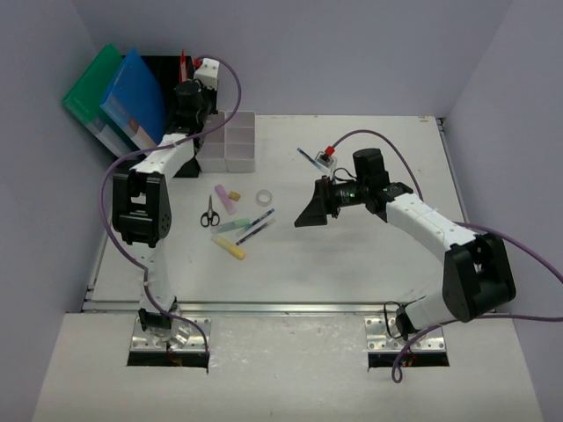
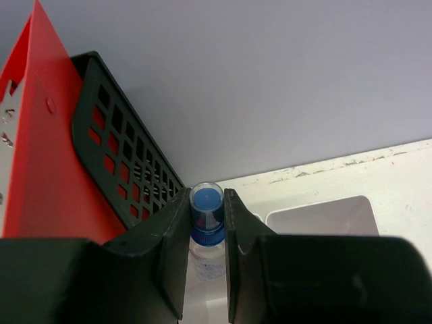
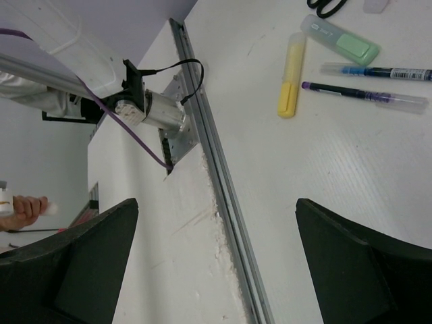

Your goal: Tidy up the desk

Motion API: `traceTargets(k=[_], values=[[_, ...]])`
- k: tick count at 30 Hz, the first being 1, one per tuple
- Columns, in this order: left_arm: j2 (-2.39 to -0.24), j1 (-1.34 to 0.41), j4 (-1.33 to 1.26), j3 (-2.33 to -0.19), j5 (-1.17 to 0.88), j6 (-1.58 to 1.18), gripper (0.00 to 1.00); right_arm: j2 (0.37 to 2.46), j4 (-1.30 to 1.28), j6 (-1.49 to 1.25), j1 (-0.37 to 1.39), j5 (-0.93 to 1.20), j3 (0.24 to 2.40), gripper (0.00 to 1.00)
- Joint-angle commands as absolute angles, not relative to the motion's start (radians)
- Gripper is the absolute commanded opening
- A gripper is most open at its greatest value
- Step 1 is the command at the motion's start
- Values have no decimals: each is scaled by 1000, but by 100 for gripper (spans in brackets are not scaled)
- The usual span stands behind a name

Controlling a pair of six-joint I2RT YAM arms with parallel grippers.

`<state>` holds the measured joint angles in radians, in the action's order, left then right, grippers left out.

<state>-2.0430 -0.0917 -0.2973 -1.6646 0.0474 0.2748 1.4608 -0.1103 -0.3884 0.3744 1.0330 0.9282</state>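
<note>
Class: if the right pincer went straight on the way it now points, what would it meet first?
Probably the desk, at or just beside its metal rail: the open right pincer frames that strip. The yellow highlighter and pens lie off to one side. Exact depth is unclear.

- The left arm [image 1: 145, 198] rises from its base, folds at a high elbow and stretches out to the far-left corner.
- The left gripper [image 2: 206, 197] is pinched narrow on a slim blue pen with a clear cap, one finger pressed to each side of the cap.
- The right arm [image 1: 431, 224] bends at the elbow and sweeps in toward the middle, forearm low.
- The right gripper [image 1: 310, 211] points left, jaws spread wide apart.
</note>
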Motion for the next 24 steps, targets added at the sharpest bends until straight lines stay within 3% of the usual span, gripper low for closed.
traceTargets(k=[1,11,14,18,21,24], values=[[-2043,-83,-357,-1691,5,222,0,1478,-109,-368,368,1052,983,99],[-2089,-68,-374,-1704,25,181,2,1472,-122,-358,368,1058,979,99],[-2103,-60,-353,-1708,31,155,17,1477,-136,-353,368,1057,990,99],[-2090,-47,-348,-1693,23,131,54,1481,-145,-351,368,1067,1000,99],[-2053,-40,-336,-1680,14,115,67,1474,-146,-351,368,1072,999,99],[-2003,-32,-315,-1660,5,100,68,1467,-149,-351,368,1072,997,99]])
